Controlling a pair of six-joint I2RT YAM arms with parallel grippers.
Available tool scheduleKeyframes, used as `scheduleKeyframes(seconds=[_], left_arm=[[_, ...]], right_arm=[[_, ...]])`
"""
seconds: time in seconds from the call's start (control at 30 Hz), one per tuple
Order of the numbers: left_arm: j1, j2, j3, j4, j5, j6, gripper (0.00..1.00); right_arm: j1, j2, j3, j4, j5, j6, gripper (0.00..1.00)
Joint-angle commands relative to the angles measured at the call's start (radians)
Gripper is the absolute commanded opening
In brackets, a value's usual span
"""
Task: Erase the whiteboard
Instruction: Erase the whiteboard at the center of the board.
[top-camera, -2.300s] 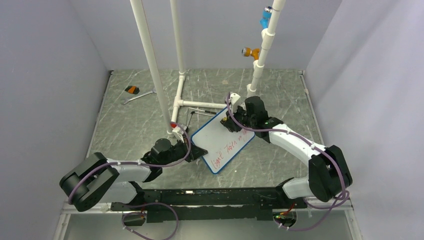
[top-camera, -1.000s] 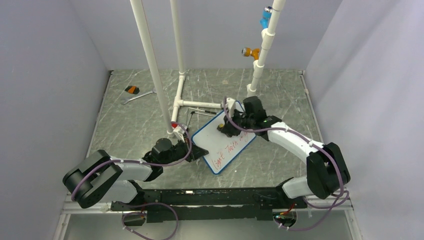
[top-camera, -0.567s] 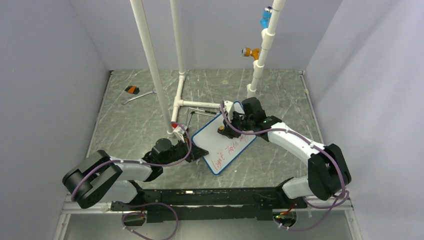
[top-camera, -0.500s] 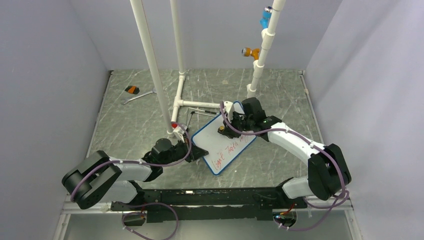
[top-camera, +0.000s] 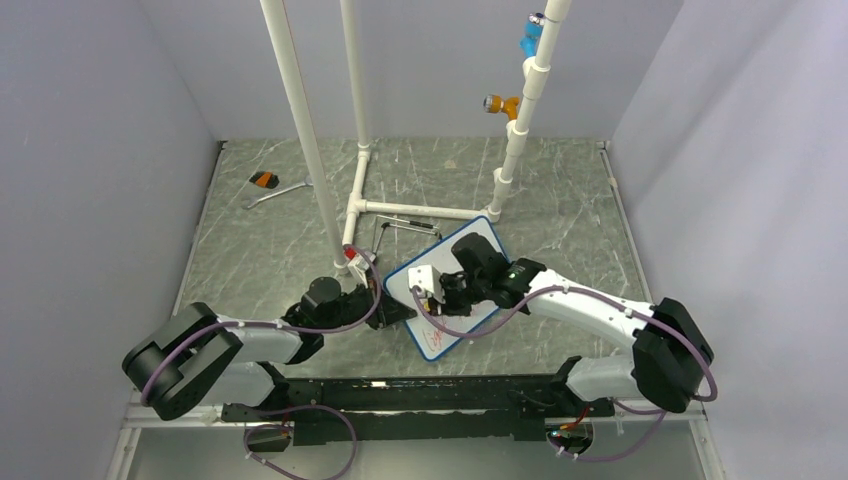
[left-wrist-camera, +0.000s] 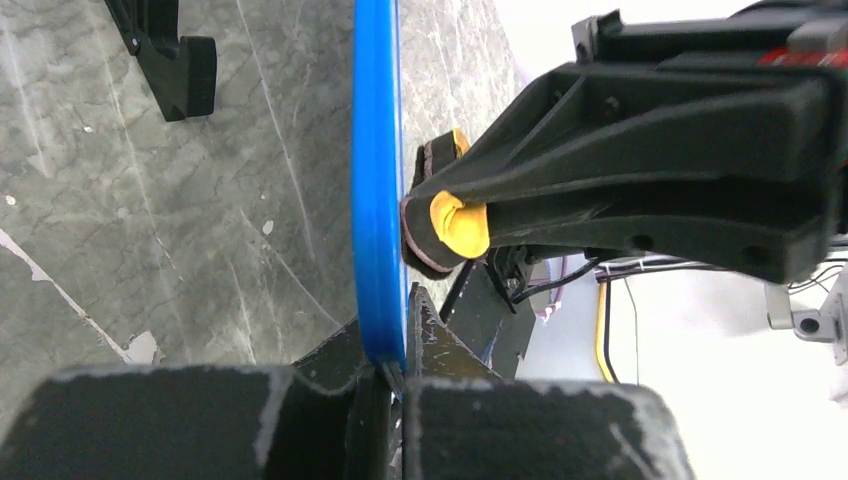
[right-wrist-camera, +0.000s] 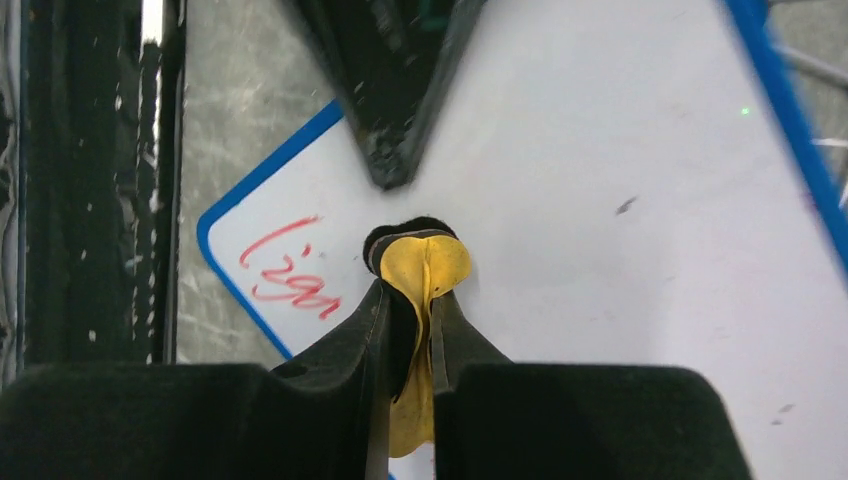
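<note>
The whiteboard (top-camera: 478, 245) sits on the table (top-camera: 260, 260) in front of the two arms. Its long axis runs on a slant from the near left to the far right, and a short end points at the white pipe frame (top-camera: 400, 209). The left gripper (top-camera: 392, 311) is clamped tight on the blue frame at the board's left edge. The right gripper (top-camera: 436, 292) is closed on a yellow eraser (right-wrist-camera: 421, 266) and presses it onto the white face.

The overhead view shows the board's slant but hides most of the eraser under the right arm. The right wrist view shows the eraser pinched between the fingers, flat on the board. It also shows red writing (right-wrist-camera: 290, 281) beside it at the near corner. The left wrist view shows the board edge-on, a thin blue strip rising from the closed jaws. The eraser's dark pad touches one side of that strip, and a black foot (left-wrist-camera: 182, 63) shows on the other.
</note>
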Motion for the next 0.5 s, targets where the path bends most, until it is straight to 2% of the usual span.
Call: scheduleKeyframes(seconds=[0.0,0.27,0.47], left_arm=[[0.012,-0.035,0.025,0.067,0.086,0.000,0.00],[0.040,-0.053,0.051,-0.029,0.112,0.042,0.00],[0.041,-0.023,0.066,-0.038,0.141,0.055,0.00]], right_arm=[[0.057,-0.048,-0.064,-0.084,0.031,-0.134,0.00],[0.218,-0.014,-0.074,-0.100,0.118,-0.190,0.00],[0.232,-0.020,0.009,0.001,0.238,-0.079,0.00]])
